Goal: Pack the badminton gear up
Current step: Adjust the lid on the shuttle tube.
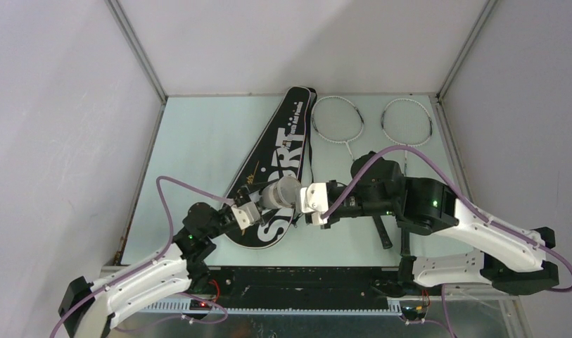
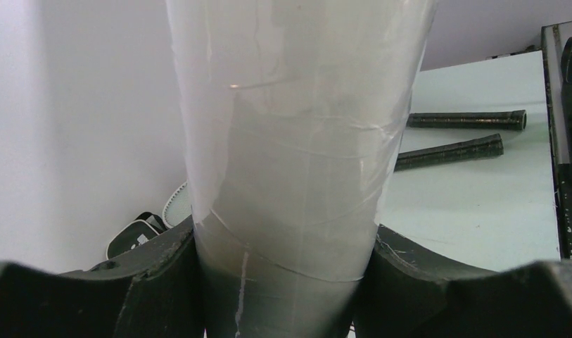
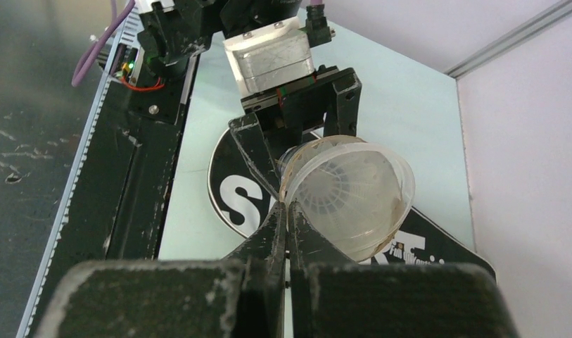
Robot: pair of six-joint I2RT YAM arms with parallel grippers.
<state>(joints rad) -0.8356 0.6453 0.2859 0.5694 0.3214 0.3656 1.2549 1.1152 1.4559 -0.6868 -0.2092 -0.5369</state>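
**Fingers (image 2: 149, 282) of the left gripper (image 1: 269, 199) clasp the long, translucent white cylindrical tube (image 2: 297, 141)**

Both black pads press on opposite sides of the tube near its closed end, with the jaws roughly half spread around its width. The tube is held off the pale green tabletop (image 1: 198, 141), above the wide end of the black racket-shaped bag lettered "SPORT" (image 1: 283, 151). Its open mouth faces the right gripper (image 3: 288, 225), whose jaws are pressed fully together seemingly with its thin rim between them. Their tips are at the near rim of the mouth. A white feather shuttlecock (image 3: 350, 193) sits inside, though I cannot tell how many are stacked there.

The tube looks light, thin-walled and smooth, so it would probably slide under a loose grip and dent under a hard one. The best hold seems to be on the body, well back from the mouth, because the rim is the weakest part. The feathers inside are fragile, so a push on them should be slow and straight.

The two thin silver-framed rackets lie at the far right of the table, one head (image 1: 337, 120) beside the other (image 1: 407, 121). They are well apart from the tube and are not yet bagged.
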